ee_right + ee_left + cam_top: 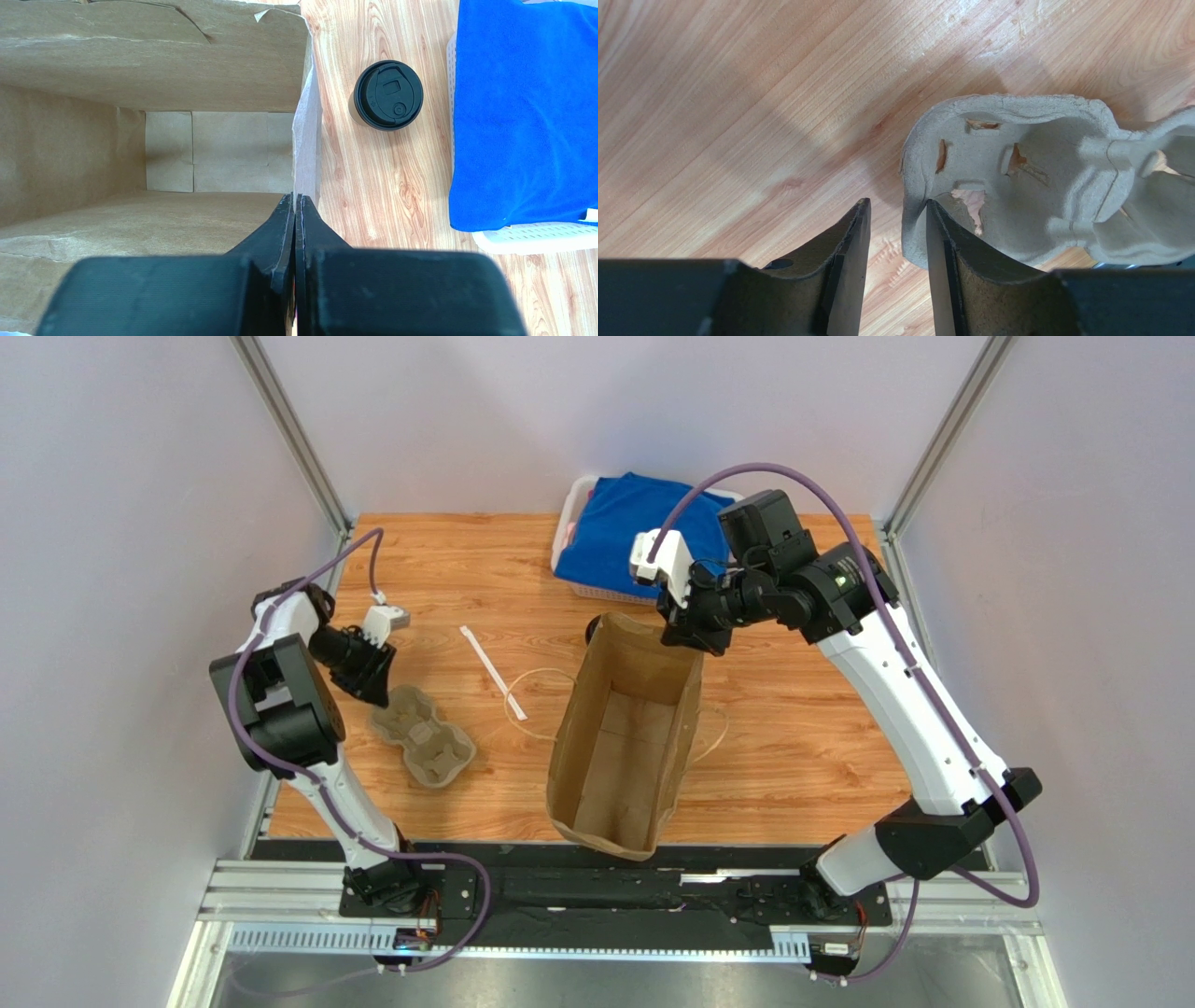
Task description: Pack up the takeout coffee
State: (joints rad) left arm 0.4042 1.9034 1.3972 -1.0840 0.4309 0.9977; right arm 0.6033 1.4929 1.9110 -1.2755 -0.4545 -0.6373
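The takeout coffee, seen from above as a round black lid (388,94), stands on the wood beside the brown paper bag (140,84); in the top view it is mostly hidden behind the bag's far left corner. My right gripper (295,197) is shut on the bag's side wall at its rim and holds the bag (624,742) open; it shows in the top view (687,633) at the bag's far edge. My left gripper (896,204) is open, one finger inside a well of the grey pulp cup carrier (1032,182) and one outside its rim. In the top view it (376,679) is at the carrier's (425,738) far end.
A white tray (568,532) with a blue cloth (638,532) sits at the back, next to the coffee. A white paper strip (491,669) and a thin clear loop (540,707) lie between the carrier and the bag.
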